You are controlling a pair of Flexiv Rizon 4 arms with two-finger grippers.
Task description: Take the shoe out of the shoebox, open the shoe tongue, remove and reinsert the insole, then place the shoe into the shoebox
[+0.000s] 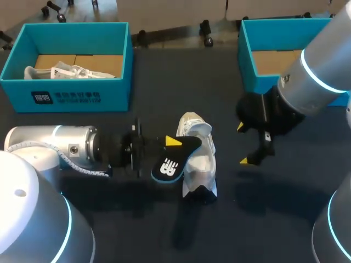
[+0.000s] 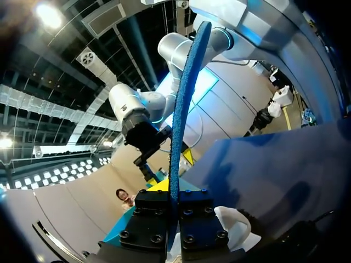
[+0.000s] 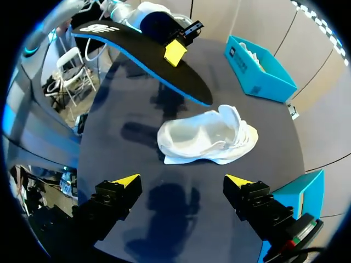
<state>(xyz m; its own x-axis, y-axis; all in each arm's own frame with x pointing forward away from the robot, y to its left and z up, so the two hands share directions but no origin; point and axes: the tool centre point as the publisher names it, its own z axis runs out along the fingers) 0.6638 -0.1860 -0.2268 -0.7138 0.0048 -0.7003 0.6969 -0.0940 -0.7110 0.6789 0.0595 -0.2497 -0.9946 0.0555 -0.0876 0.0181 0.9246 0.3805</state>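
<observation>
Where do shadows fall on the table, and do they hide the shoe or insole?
Head view: shoe and insole darken the table on the robot's side. Right wrist view: the right end effector casts a shadow short of the shoe. Left wrist view: soft patch beside the insole. Nothing hidden.

A dark table (image 1: 263, 219) fills the scene, with a white sneaker (image 1: 66, 72) lying on a brown cardboard liner (image 1: 98, 61) inside the far-left teal box (image 1: 66, 96), and a second liner (image 1: 271, 61) flooring the far-right teal box (image 1: 258, 82).
</observation>
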